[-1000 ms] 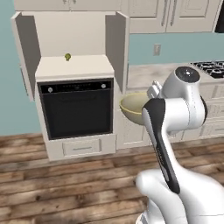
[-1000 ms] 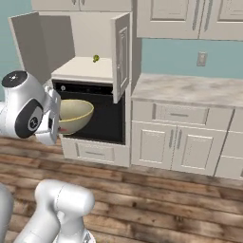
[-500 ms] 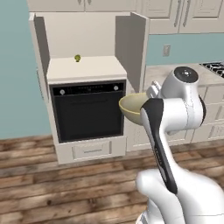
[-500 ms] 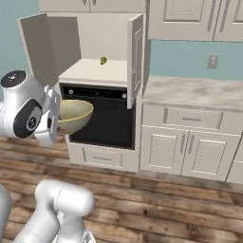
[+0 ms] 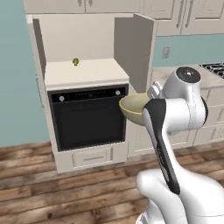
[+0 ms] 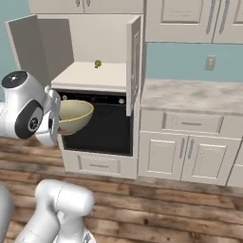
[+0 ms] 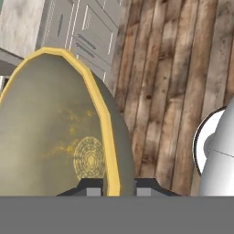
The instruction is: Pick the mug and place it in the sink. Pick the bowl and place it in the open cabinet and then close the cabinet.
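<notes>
Rendered kitchen, wood-plank floor [image 6: 190, 209], teal wall, cream cupboards. Whole scene slightly larger in both base views against the frames just before: base driving, things themselves unmoved. Open cabinet [image 5: 87, 43] above the black oven [image 5: 89, 116] now nearer, doors swung wide, a tiny green item [image 5: 75, 61] on its shelf at 12 o'clock. Bowl [image 6: 73, 115] aloft in front of the oven, fingers [image 7: 93, 186] clamped across its rim, one tip each side. Probably mid-carry; lifting into the cabinet comes next.
</notes>
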{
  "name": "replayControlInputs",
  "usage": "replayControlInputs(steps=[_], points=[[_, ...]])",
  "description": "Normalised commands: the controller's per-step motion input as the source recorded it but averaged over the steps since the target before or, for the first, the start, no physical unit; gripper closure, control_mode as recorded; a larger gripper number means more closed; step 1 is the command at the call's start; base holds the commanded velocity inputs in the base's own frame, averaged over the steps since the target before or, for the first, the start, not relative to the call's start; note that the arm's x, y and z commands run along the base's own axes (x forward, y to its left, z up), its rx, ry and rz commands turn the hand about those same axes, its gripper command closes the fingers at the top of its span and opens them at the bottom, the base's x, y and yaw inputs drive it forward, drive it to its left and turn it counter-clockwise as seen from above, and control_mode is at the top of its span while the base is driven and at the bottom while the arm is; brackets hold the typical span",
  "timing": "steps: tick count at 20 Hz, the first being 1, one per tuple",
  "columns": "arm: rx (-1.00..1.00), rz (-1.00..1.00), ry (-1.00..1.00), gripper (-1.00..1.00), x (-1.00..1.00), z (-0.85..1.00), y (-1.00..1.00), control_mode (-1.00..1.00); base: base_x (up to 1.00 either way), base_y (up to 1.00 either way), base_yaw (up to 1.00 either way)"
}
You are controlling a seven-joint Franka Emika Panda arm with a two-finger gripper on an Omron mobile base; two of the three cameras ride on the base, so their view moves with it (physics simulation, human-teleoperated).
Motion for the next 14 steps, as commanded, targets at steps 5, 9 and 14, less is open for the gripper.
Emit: replayControlInputs(steps=[5, 9, 14], points=[[0.00, 0.00, 0.00, 1.00, 0.00, 0.00, 0.00, 1.00, 0.48, 0.45, -0.15], [0.00, 0.00, 0.00, 1.00, 0.00, 0.00, 0.00, 1.00, 0.29, 0.21, -0.07], [0.00, 0.00, 0.00, 1.00, 0.00, 0.00, 0.00, 1.00, 0.06, 0.00, 0.00]])
